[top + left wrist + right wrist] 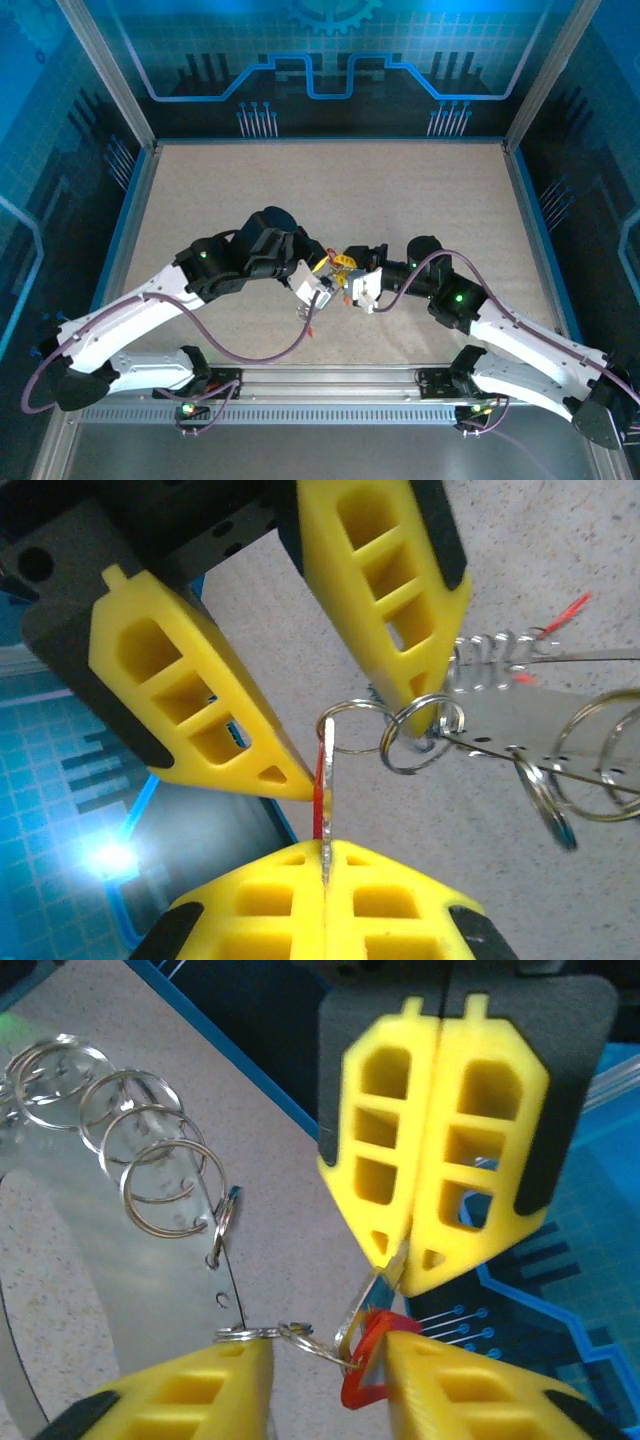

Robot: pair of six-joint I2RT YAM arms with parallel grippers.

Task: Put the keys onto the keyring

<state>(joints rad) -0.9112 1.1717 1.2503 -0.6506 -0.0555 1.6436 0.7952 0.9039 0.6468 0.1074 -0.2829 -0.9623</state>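
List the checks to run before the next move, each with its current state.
1. Grip: left gripper shut on the red-headed key: ok.
2. Release: right gripper jaws apart, either side of that key: ok.
3. Small split ring linked to that key: ok.
4. That ring threaded onto the keyring: cannot tell.
5. Other split rings away from both grippers: not ok.

Top looks down from behind — close wrist views share one key.
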